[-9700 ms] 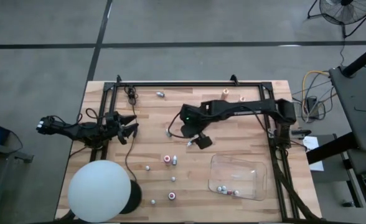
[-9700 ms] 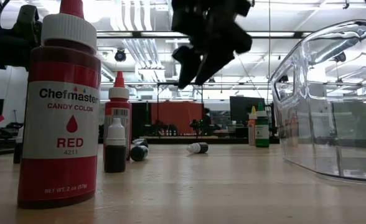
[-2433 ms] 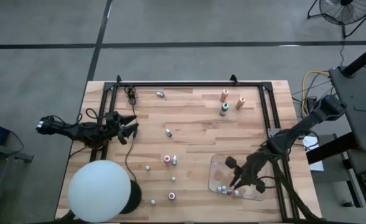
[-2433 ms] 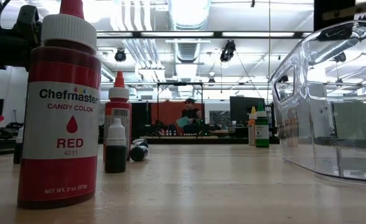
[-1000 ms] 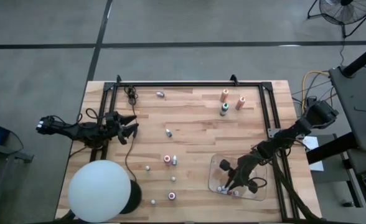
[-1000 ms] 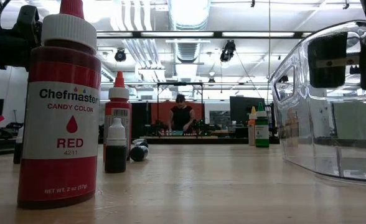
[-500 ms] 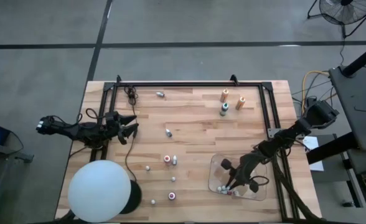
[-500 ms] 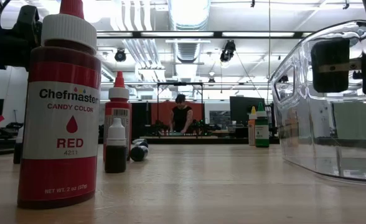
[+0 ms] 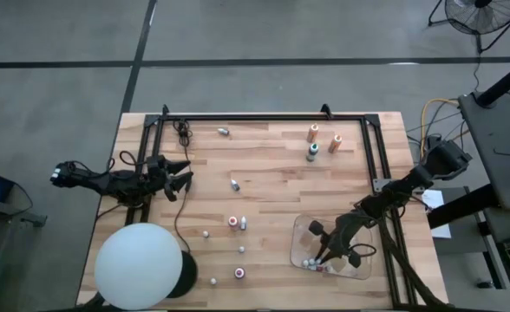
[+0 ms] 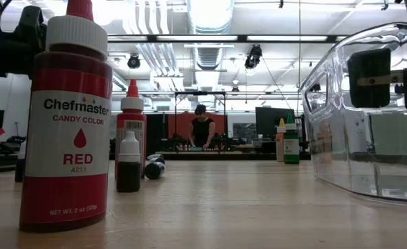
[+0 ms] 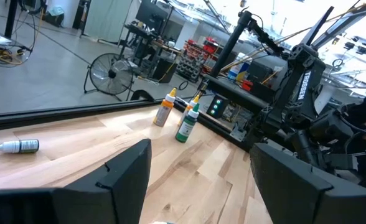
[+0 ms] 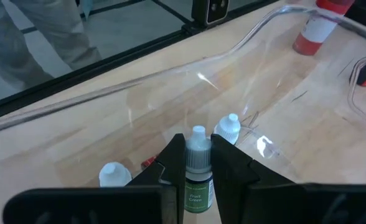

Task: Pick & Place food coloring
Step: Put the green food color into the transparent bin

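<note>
On the wooden table (image 9: 272, 173), far to the left of the clear tray (image 9: 359, 234), the left gripper (image 9: 179, 176) waits with its fingers spread and empty. Between it and the tray, loose bottles (image 9: 232, 222) stand uncollected. In the tray the right gripper (image 12: 197, 163) pinches a small green-labelled bottle (image 12: 197, 177) down among those already inside; this looks like the placing step, so next it should let go and lift.

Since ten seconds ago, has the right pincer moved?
Yes. The right pincer went from mid-table, by the lying bottle, to inside the clear tray, shut on a green-labelled bottle.
</note>
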Motion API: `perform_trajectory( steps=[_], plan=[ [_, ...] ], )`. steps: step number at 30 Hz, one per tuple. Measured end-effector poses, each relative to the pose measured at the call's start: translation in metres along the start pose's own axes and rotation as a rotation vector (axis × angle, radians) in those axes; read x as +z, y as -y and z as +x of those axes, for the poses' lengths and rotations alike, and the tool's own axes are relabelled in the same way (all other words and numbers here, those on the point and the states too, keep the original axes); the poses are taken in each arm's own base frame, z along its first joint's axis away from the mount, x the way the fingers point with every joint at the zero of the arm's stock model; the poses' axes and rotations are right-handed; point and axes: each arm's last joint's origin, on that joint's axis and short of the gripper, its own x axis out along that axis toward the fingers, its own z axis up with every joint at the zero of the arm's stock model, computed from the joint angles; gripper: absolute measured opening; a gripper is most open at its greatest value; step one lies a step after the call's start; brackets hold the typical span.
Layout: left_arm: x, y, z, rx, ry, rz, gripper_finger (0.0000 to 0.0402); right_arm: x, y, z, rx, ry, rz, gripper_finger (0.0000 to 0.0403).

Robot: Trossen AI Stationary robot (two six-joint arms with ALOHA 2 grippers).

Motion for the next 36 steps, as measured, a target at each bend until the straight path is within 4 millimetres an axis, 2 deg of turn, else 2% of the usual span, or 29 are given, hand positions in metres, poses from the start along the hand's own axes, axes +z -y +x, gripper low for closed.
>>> perform_trajectory(
  steps=[12,19,32,36],
  plan=[
    [0.0,0.0,0.0,0.0,0.0,0.0,0.0245,-0.0003,0.0001,0.0004,-0.003,0.0,0.031,0.0044],
    [0.0,0.0,0.0,0.0,0.0,0.0,0.0245,-0.0003,0.0001,0.0004,-0.002,0.0,0.052,0.0059],
    [0.0,0.0,0.0,0.0,0.0,0.0,0.0245,-0.0014,-0.0001,0.0005,-0.001,-0.005,0.059,0.0047],
    [0.0,0.0,0.0,0.0,-0.001,0.0,0.0245,-0.008,0.0,0.0054,-0.001,-0.035,0.086,0.0048]
  ],
)
